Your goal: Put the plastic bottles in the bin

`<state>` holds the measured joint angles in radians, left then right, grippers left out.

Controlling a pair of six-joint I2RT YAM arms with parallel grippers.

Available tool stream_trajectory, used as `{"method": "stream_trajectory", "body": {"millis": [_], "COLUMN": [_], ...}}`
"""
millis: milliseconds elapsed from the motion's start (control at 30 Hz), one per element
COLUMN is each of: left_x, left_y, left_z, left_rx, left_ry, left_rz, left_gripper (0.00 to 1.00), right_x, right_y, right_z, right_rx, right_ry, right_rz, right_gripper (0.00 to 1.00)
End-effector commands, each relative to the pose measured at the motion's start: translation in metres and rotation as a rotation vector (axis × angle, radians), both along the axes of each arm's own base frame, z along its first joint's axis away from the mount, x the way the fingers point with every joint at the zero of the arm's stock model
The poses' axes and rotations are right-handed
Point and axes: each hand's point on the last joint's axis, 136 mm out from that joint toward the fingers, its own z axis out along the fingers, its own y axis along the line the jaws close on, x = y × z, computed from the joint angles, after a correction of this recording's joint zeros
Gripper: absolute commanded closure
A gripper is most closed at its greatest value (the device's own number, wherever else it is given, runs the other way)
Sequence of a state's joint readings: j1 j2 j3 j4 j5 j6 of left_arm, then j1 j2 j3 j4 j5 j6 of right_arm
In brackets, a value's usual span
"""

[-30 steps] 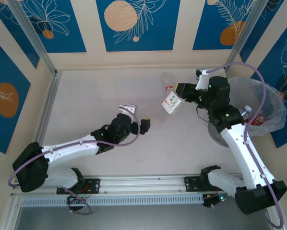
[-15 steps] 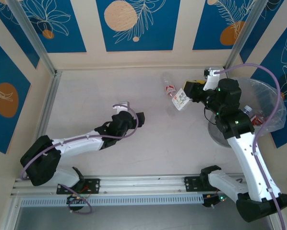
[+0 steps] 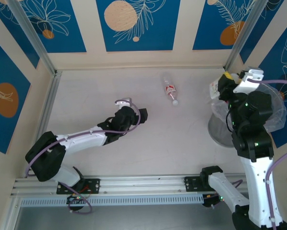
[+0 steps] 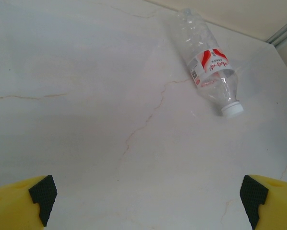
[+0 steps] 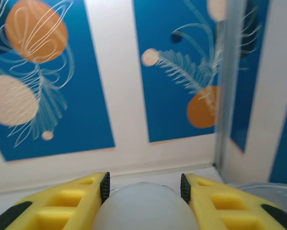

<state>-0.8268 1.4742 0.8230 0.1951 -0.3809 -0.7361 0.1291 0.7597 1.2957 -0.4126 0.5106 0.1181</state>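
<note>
- The right pincer [image 5: 142, 191] is clamped on a pale bottle [image 5: 142, 213], which is carried high right at the edge of the bin [image 3: 277, 115], presumably so it can be dropped straight in.
- The left pincer [image 4: 147, 194] is spread wide and empty, held low over the table [image 4: 86, 120]. It's aimed at a red-labelled bottle [image 4: 208, 72] laid on its side well ahead, likely next up.
- The bin is bag-lined; its contents can't be made out tbh, being blocked by the right arm [image 3: 251, 139].

My left arm [image 3: 78, 140] and right arm [image 3: 258, 179] are white with black joints, trailing lilac cables [image 3: 122, 100]; my fingers [image 5: 62, 201] are yellow (black pads [image 4: 43, 192] inside)
</note>
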Motion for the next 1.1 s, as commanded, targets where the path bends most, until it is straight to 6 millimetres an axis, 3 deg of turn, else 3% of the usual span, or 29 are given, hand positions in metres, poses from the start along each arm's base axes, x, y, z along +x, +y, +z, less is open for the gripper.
{"method": "stream_trajectory", "body": {"millis": [0,200,400,567,900,1067], "left_x": [0.004,0.003,0.002,0.005,0.004,0.005], "left_y": [-0.009,-0.016,-0.019,-0.021,-0.021,-0.02], "left_z": [0.005,0.004,0.005,0.006,0.003,0.003], "left_rx": [-0.058,-0.033,-0.04,-0.053,-0.05,-0.044], "left_ry": [0.008,0.029,0.012,0.015,0.04,0.049], "left_rz": [-0.023,-0.074,-0.106,-0.117,-0.12,-0.117], "left_gripper": [0.01,0.01,0.01,0.01,0.01,0.01], "right_x": [-0.024,-0.054,-0.072,-0.072,-0.05,-0.028], "right_y": [-0.023,-0.054,-0.083,-0.094,-0.112,-0.134], "right_z": [0.034,0.054,0.054,0.034,-0.021,-0.07], "right_rx": [-0.01,-0.053,-0.144,-0.145,-0.124,-0.142], "right_ry": [-0.172,-0.302,-0.236,-0.134,0.078,0.298], "right_rz": [-0.107,-0.283,-0.461,-0.506,-0.56,-0.652], "right_gripper": [1.0,1.0,1.0,1.0,1.0,1.0]}}
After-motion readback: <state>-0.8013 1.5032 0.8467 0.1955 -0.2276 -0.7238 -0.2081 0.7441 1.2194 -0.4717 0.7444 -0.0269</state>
